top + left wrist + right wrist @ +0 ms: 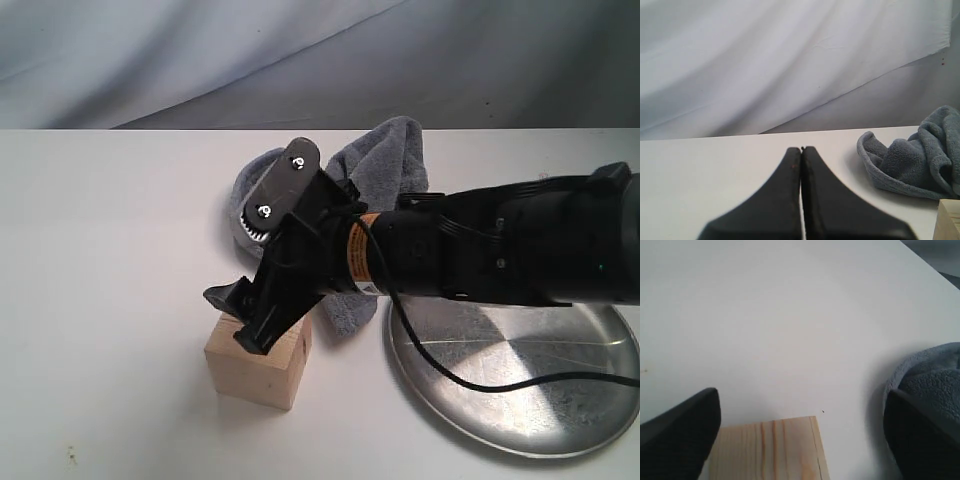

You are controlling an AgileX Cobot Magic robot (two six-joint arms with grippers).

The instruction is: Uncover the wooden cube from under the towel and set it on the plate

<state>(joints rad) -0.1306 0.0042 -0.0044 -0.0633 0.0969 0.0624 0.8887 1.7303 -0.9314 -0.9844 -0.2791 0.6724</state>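
The cube point(258, 368) stands bare on the desk point(100, 250), free of the towel point(390, 160), which lies crumpled just behind it. The plate point(520, 385) is near the cube, on its right in the exterior view, and nothing lies on it. The right end effector point(235, 320) hangs directly over the cube, with the arm reaching across from the plate's side. In the right wrist view its two fingers point(680, 440) stand wide apart with the top face of the cube between them. One finger is close to the cube's edge and the other is well clear of it, near the towel, so it is open and holds nothing. The cube is therefore straight below the open jaws, a little off centre toward one finger. It looks about equal on all sides, so it has no real long axis. Its grain lines run away from the wrist camera, across the line between the fingers. The left end effector point(801, 155) is closed with its fingers pressed together and is empty. It sees only a corner of the cube at the side, so the right arm is clearly the nearer one. The coming move is probably a straight descent and a closing on the cube.
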